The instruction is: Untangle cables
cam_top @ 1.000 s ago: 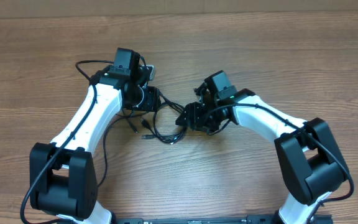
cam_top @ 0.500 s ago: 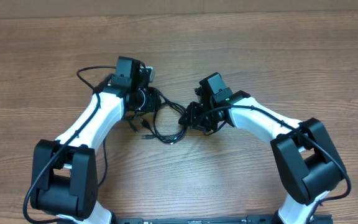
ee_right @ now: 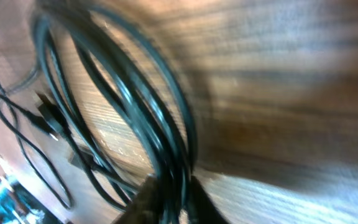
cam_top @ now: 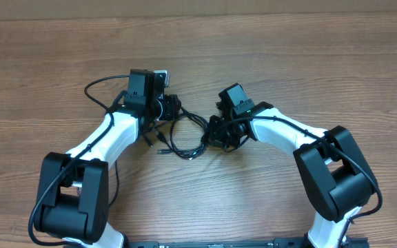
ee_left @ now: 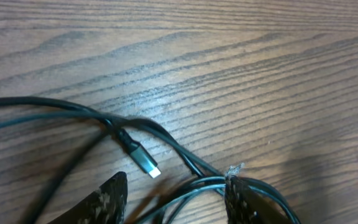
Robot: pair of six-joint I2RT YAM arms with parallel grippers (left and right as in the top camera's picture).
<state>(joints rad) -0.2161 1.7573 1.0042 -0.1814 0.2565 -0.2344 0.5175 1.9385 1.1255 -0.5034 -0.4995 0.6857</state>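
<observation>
Wood grain in brown streaks runs across the flat table (cam_top: pixel 288 62). On it, between the two white-and-black arms, lie the cables (cam_top: pixel 172 143), thin glossy black cords in loose overlapping loops near the table's middle.

The left gripper (cam_top: pixel 171 109) sits at the left, far end of the loops. In its wrist view the two dark, mottled fingers (ee_left: pixel 112 200) stand well apart, open, with a curved strand passing between them close to the right-hand finger. Ahead of them a black plug (ee_left: pixel 143 160) with a short silvery tip lies flat on the wood, where several cords cross.

The right gripper (cam_top: pixel 212 132) sits at the right end of the loops. Its jaws are closed on a bundle of strands that rise away from them in one tall arc in its wrist view.

That wrist view is heavily blurred, so the strands cannot be counted and the fingertips are only dark shapes at the lower edge. From overhead, both grippers hide the ends of the cords beneath them. The left fingers are cut off by the lower edge of their wrist view.
</observation>
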